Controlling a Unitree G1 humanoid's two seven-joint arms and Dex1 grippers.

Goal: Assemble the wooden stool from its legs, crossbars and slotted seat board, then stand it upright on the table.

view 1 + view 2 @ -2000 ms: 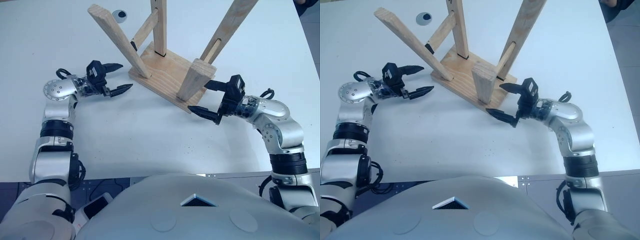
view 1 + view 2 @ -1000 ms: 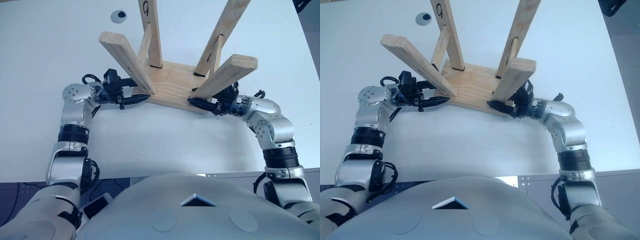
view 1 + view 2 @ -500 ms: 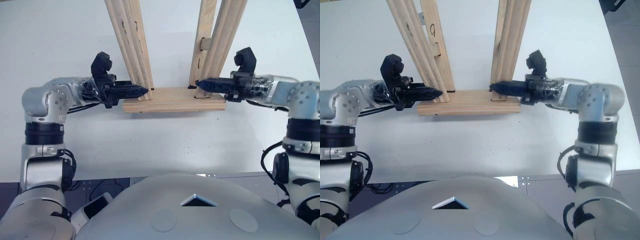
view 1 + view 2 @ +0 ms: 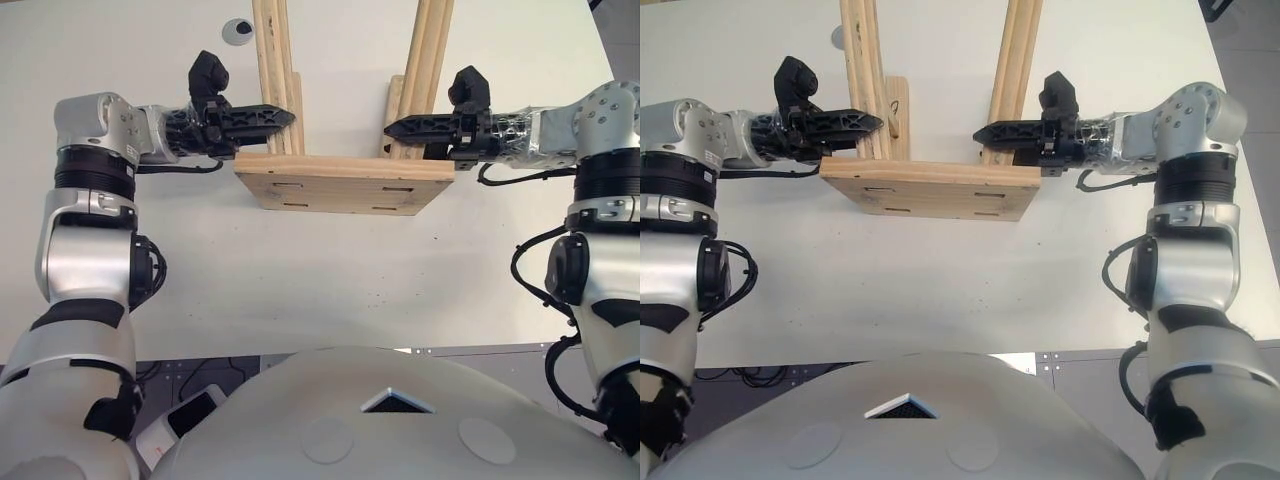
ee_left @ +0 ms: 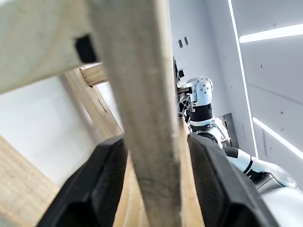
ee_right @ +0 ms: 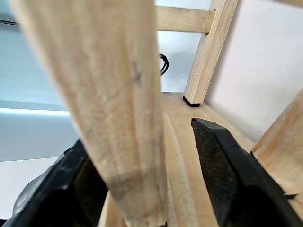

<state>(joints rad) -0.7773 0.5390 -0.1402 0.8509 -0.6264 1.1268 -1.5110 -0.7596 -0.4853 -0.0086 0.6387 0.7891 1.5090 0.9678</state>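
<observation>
Two seconds after lying legs-up on the table [image 4: 320, 290] with both arms reaching for its legs, the stool [image 4: 345, 150] hangs between the robot's grippers, rolled so that the slotted top of its seat board [image 4: 343, 186] faces the robot and the legs run off toward 12 o'clock. Half a second ago the board still showed its underside as well as its edge, and the turn is only about halfway. To an onlooker the assembly looks finished, and what remains is to bring the feet down and set it standing.

The left gripper [image 4: 285, 117] comes in from 9 o'clock just above the board's far edge. Its fingers [image 5: 102, 189] are closed onto the left leg [image 5: 142, 118], one on each side. The right gripper [image 4: 392, 128] comes in from 3 o'clock at the same height. Its fingers [image 6: 80, 184] straddle the right leg [image 6: 109, 94], drawn narrow and apparently holding it, though a strip of seat wood shows beside one of them.

A small round disc [image 4: 238, 30] sits on the table at 11 o'clock, just beside the left legs.
</observation>
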